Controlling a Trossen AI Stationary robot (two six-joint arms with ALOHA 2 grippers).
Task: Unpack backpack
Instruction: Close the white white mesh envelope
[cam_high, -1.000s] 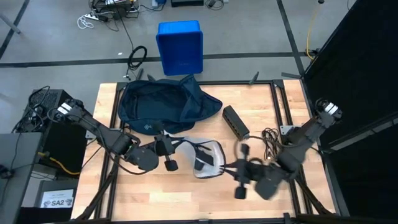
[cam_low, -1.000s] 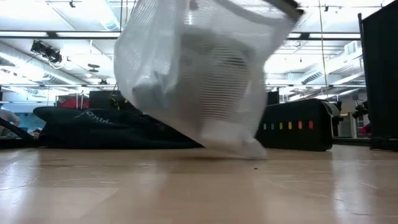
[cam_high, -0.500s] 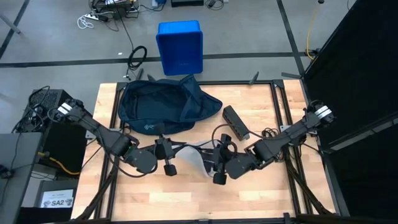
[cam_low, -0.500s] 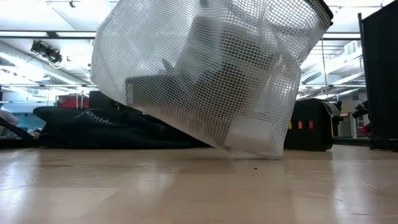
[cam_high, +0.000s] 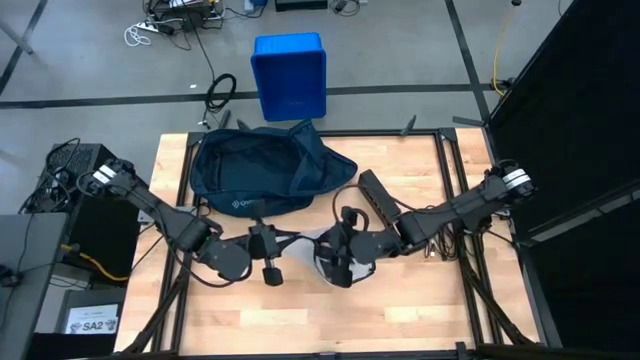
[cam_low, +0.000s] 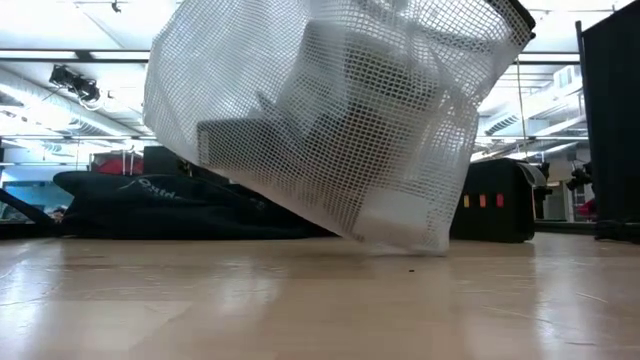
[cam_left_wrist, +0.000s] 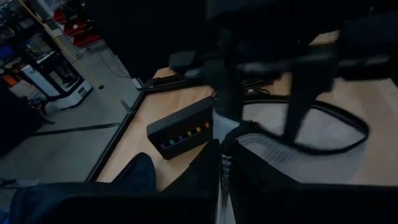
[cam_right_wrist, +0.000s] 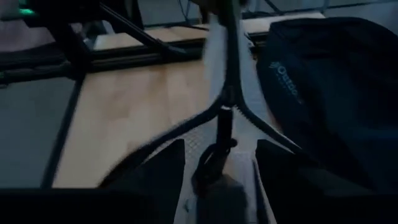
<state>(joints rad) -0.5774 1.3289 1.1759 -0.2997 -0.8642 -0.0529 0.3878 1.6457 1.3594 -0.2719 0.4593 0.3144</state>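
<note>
A white mesh pouch (cam_high: 335, 255) hangs over the lower middle of the wooden surface (cam_high: 300, 320). A black box with coloured dots (cam_high: 378, 195) sits right of centre. A blue bin (cam_high: 289, 75) stands on the floor at the top.

Grey concrete floor (cam_high: 400, 40) around the wooden table (cam_high: 420, 310), marked with dark tape lines. Blue bin (cam_high: 289, 75) on floor beyond table, loose cables (cam_high: 180, 20) nearby. Black curtain (cam_high: 580, 110) on one side. Ceiling strip lights (cam_low: 60, 55) overhead.
</note>
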